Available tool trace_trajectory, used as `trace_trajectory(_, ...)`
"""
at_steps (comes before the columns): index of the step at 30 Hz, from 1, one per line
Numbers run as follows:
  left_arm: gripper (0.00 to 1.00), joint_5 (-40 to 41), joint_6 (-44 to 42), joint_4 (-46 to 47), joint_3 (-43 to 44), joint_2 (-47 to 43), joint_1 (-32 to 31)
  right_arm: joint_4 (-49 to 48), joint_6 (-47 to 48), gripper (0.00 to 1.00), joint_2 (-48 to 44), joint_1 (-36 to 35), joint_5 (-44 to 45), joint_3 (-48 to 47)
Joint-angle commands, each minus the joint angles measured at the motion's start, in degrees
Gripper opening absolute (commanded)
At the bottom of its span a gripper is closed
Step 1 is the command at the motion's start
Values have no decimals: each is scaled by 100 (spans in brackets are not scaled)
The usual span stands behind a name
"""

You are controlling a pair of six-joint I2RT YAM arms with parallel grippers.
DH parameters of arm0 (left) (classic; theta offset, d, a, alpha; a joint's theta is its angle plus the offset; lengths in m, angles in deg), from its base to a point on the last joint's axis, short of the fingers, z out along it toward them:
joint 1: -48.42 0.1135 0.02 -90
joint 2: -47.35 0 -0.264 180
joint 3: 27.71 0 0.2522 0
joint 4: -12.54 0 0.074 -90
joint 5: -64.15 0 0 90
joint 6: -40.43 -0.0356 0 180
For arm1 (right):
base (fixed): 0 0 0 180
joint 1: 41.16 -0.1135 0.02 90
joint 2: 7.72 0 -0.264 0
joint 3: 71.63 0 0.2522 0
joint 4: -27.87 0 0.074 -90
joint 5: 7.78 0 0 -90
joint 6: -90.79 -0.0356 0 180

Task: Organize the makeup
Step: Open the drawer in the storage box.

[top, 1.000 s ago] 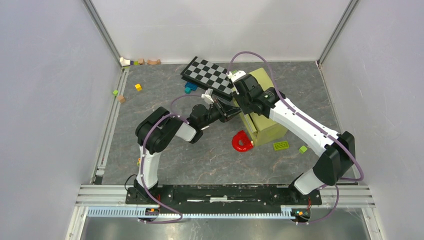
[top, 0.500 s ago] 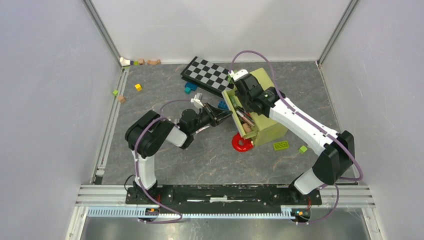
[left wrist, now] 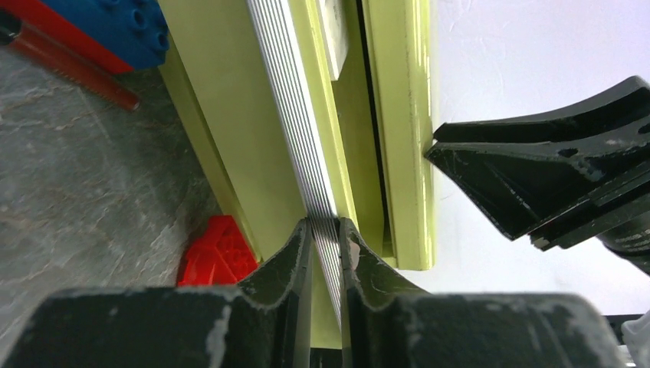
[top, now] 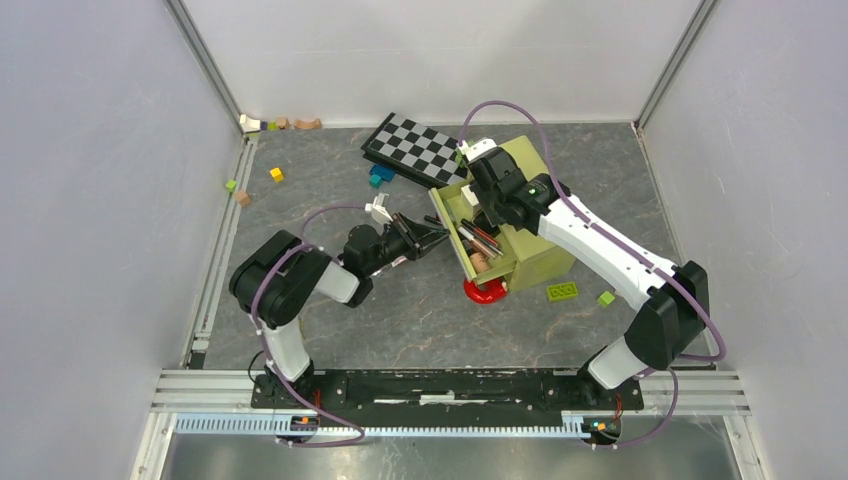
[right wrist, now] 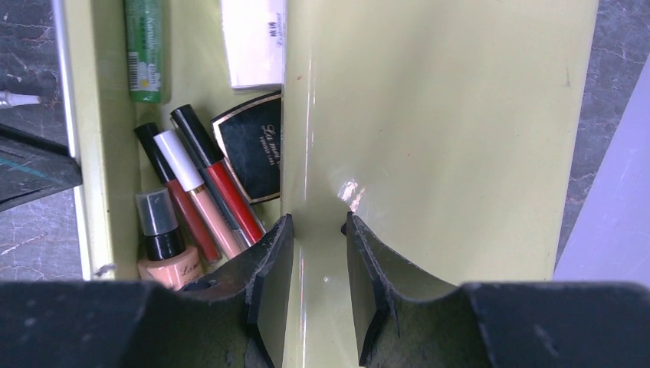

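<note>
Horseshoe (top: pixel 487 290) beside drawer (right wrist: pixel 88 169) of makeup (right wrist: pixel 199 184)

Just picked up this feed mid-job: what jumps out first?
The olive box at mid-table, its drawer open toward the left arm and holding lip glosses, a dark compact and a tan bottle. The left fingers pinch the drawer's ridged front while the right fingers sit over the box top.
</note>
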Motion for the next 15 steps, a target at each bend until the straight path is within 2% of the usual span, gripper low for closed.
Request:
trace_trajectory(1,7,122,-719,-429,-297,-471,165,246,-59,38,143,64,330,6)
trace_trajectory(8,12,194,-1174,-1219,-380,-1073,182,231,-62,38,130,64,276,-24)
trace_trajectory(13,28,261,-1424,-1810,-255,-1499,192,166,-40,37,13,64,84,-123)
trace_trajectory(15,35,335,-1610,-2376,-149,-1774,192,106,10,37,-64,65,-137,-160)
